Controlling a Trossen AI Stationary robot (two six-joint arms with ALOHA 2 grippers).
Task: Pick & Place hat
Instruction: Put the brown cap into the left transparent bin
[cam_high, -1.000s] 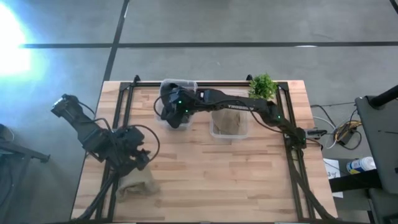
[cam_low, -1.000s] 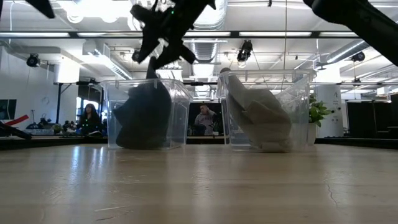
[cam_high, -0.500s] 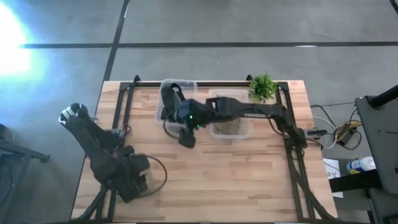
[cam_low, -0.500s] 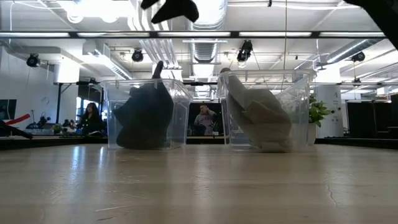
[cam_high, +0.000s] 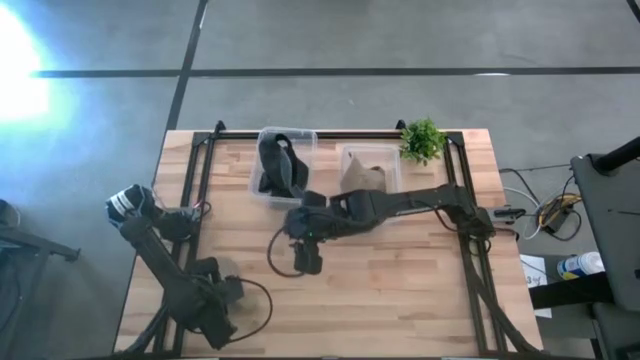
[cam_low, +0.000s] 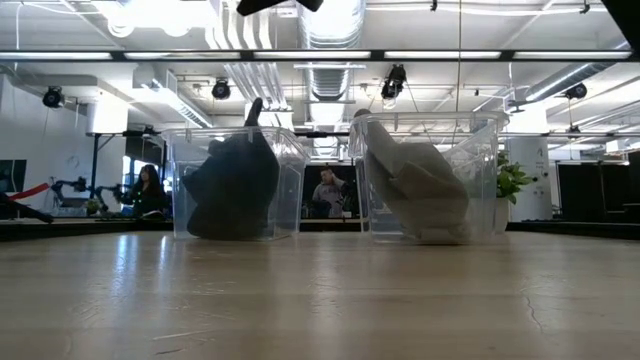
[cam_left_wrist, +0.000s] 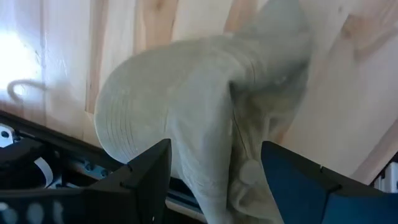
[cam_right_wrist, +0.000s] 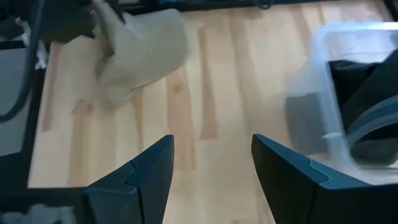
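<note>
A beige hat (cam_left_wrist: 180, 106) lies crumpled on the wooden table near its front left corner, and the right wrist view shows it farther off (cam_right_wrist: 140, 53). In the high view my left gripper (cam_high: 215, 312) covers it. That gripper (cam_left_wrist: 216, 155) is open, one finger on each side of the hat's bunched cloth. My right gripper (cam_high: 305, 258) hovers open over the table's middle (cam_right_wrist: 212, 146), touching nothing. A dark hat (cam_high: 280, 165) rests inside the left clear bin (cam_low: 235, 185). My left gripper comes at the beige hat from above, and the hat's raised fold (cam_left_wrist: 236, 124) runs into the gap between the two fingers. Whether the fingers touch the cloth, I cannot tell. The hat lies on the table.
Two clear bins stand side by side at the far edge. The right bin (cam_high: 345, 212) holds another beige hat (cam_low: 420, 185). A small green plant (cam_high: 422, 138) sits at the far right corner. Black frame rails run along the table's left and right sides. Bare wood lies between the grippers.
My left gripper has moved toward the table's near edge and down over the beige hat, which now lies beneath it. My right gripper has drawn away from the left bin toward the middle of the table. The dark hat has stayed in the bin.
</note>
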